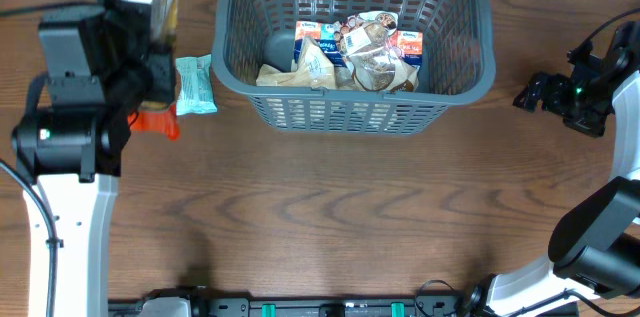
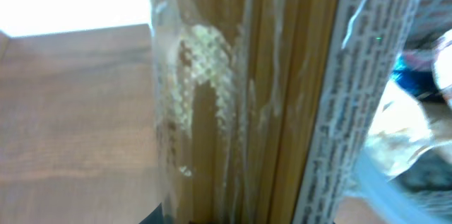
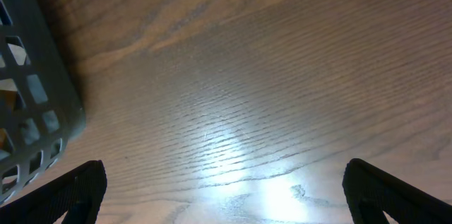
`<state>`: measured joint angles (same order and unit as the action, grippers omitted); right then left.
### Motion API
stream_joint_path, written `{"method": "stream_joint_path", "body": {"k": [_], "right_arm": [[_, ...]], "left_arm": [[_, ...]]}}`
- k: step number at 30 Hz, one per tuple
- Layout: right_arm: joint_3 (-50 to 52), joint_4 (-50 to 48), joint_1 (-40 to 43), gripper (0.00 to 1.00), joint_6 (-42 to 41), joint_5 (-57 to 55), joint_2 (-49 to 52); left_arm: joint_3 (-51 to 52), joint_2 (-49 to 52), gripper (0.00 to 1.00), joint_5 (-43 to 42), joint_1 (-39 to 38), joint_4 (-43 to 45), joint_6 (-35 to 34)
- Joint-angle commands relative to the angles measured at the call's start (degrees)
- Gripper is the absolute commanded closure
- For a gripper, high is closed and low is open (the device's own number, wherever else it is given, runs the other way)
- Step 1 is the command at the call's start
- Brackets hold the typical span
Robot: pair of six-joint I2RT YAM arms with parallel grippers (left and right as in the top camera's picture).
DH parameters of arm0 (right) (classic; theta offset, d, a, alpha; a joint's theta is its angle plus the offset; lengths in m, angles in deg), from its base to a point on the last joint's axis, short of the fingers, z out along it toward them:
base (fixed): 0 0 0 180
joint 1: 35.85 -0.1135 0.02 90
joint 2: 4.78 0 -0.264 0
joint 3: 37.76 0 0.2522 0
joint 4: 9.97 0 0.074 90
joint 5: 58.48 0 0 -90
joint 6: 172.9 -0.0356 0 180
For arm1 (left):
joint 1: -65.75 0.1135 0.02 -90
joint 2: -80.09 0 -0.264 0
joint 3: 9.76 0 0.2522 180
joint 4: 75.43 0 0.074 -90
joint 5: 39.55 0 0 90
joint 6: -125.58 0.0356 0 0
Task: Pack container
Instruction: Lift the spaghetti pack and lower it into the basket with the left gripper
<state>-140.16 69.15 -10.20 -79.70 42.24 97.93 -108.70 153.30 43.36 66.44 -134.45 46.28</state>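
Note:
The dark grey slotted container stands at the back middle of the table and holds several snack packets. Its corner shows in the right wrist view. My left gripper is to the left of the container, shut on a long clear packet of spaghetti-like pasta with orange ends. This packet fills the left wrist view, and the fingers are almost hidden behind it. My right gripper is open and empty over bare wood to the right of the container.
A teal snack bar lies on the table between the left gripper and the container's left wall. The table is dark wood. Both arm bases stand at the front edge.

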Motion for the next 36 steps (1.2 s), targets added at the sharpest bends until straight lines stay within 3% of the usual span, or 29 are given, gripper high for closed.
{"method": "stream_joint_path", "body": {"k": [1,6,16,28,36], "right_arm": [[0.26,-0.07,0.13,0.01,0.70,0.50,0.15],[0.26,-0.04,0.13,0.01,0.70,0.50,0.15],[0.26,0.00,0.13,0.01,0.72,0.48,0.15],[0.26,0.00,0.15,0.01,0.72,0.48,0.15],[0.26,0.04,0.15,0.01,0.72,0.48,0.15]], "left_arm": [[-6.56,1.51,0.94,0.04,-2.40,1.16,-0.28],[-12.68,5.46,0.94,0.28,-7.72,1.14,1.75],[-23.30,12.70,0.94,9.73,-19.56,0.50,12.00],[-23.91,16.63,0.94,9.70,-27.85,-1.88,27.19],[-23.91,21.42,0.94,9.68,-31.80,-1.86,30.91]]}}
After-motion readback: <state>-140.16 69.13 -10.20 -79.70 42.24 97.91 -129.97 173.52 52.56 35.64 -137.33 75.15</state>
